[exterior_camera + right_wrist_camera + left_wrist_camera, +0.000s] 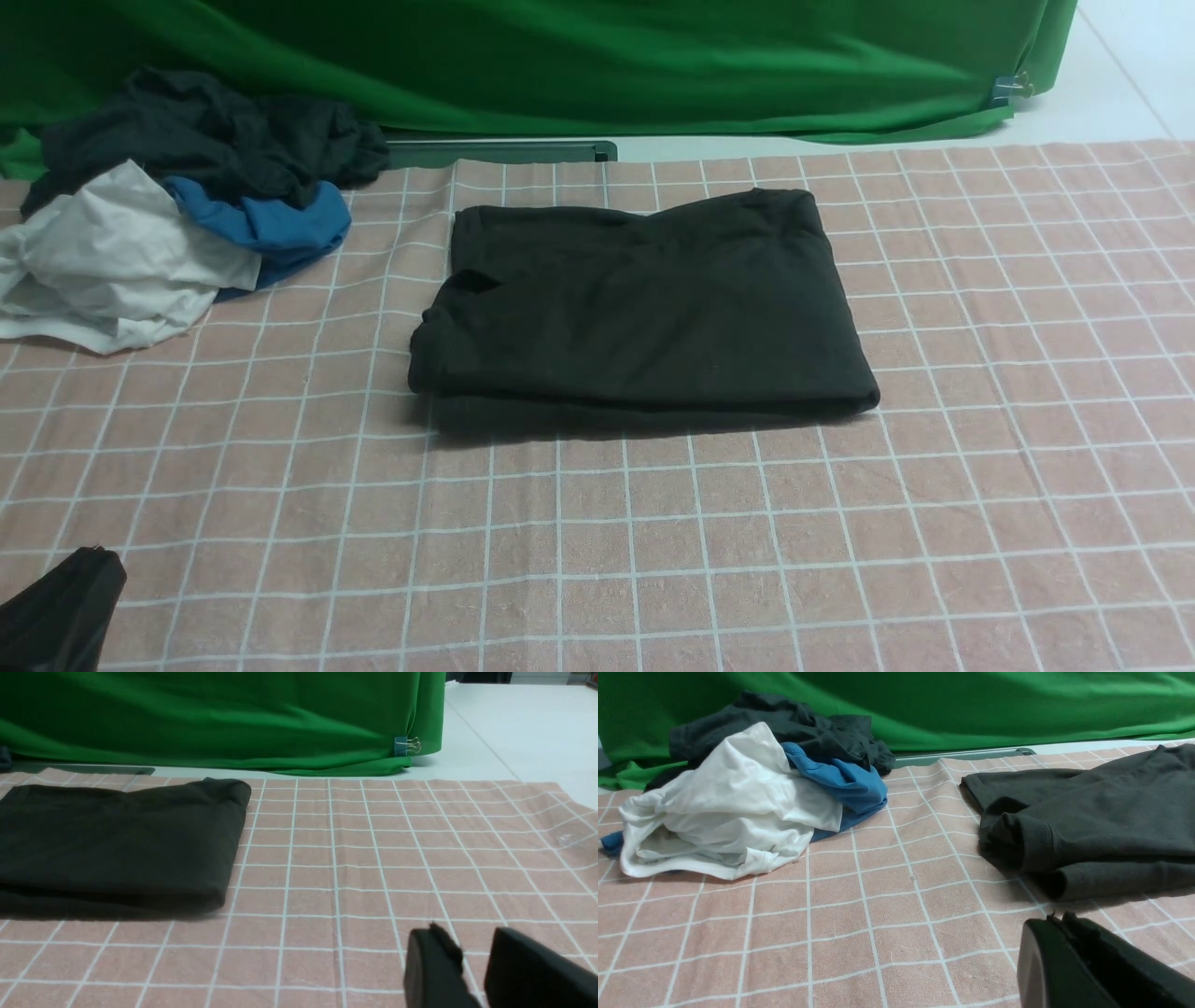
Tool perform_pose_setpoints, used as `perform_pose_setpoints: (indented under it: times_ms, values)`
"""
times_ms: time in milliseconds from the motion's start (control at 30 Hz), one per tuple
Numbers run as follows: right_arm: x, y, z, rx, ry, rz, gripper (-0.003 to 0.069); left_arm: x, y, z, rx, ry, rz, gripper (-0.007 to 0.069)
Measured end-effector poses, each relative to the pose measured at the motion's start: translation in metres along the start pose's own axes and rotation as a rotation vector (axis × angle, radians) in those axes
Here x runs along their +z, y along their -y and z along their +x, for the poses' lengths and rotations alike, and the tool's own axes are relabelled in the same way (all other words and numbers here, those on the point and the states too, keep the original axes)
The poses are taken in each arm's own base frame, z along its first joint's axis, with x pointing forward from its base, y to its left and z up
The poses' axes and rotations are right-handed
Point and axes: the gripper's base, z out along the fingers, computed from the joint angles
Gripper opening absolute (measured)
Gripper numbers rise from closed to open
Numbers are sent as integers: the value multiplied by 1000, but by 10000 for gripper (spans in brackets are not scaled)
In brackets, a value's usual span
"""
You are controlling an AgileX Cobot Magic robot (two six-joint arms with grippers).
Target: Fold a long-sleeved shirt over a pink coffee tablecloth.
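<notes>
The black long-sleeved shirt (639, 313) lies folded into a neat rectangle in the middle of the pink coffee tablecloth (653, 541); its print and tag are hidden. My left gripper (89, 557) hovers at the near left corner, well clear of the shirt. Its jaws are pressed together with nothing in them (1057, 918). The shirt (1092, 821) shows a sleeve cuff in the left wrist view. My right gripper (469, 935) hovers over bare cloth to the right of the shirt (117, 844), jaws apart with a clear gap and empty. It is out of the front view.
A heap of clothes, black, white and blue (168, 215), lies at the far left of the cloth. A green backdrop (560, 65) hangs along the back, held by a binder clip (406, 745). White table surface (514, 728) extends beyond the cloth's far right edge.
</notes>
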Motion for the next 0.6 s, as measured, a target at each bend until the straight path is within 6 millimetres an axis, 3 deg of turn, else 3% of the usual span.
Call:
perform_pose_setpoints:
  times_ms: [600]
  values:
    - [0, 0, 0, 0, 0, 0, 208, 0, 0, 0, 1, 0, 0, 17]
